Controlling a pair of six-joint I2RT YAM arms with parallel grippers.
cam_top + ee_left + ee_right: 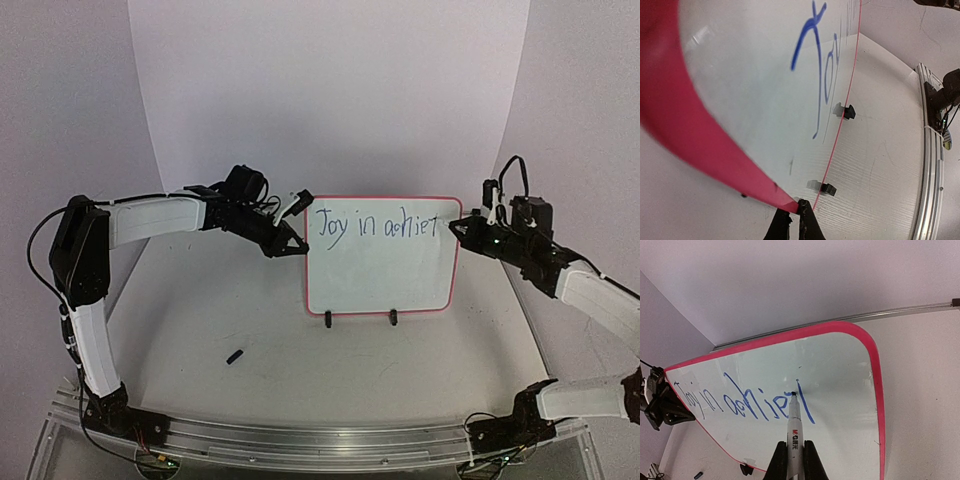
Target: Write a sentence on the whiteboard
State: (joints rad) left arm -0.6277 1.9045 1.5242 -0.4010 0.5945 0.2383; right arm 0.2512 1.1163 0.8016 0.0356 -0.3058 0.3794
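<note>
A white curved backdrop (330,90) rises behind a pale table (200,310). The whiteboard (380,280) stands upright right of centre on the table, propped on two black clip feet (328,319), its face turned toward the arms.

The left gripper (299,240) reaches in from the left, and its jaws are clenched on the board's pink-red rim at the left edge. This looks like bracing, so the light board does not slide or tip under writing pressure.

The right gripper (462,228) comes from the right with its jaws closed around a marker (794,425), barrel pointing away from the wrist. The tip touches the white surface at the last blue stroke.

The sentence (375,226) runs along the top of the board — "Joy in", then a word too uneven to read surely — and ends close to the right rim. The bare board below suggests any further words belong on a lower line.

A small dark object (235,356), likely the marker's cap, lies on the table near and left of the board, well apart from both grippers.
</note>
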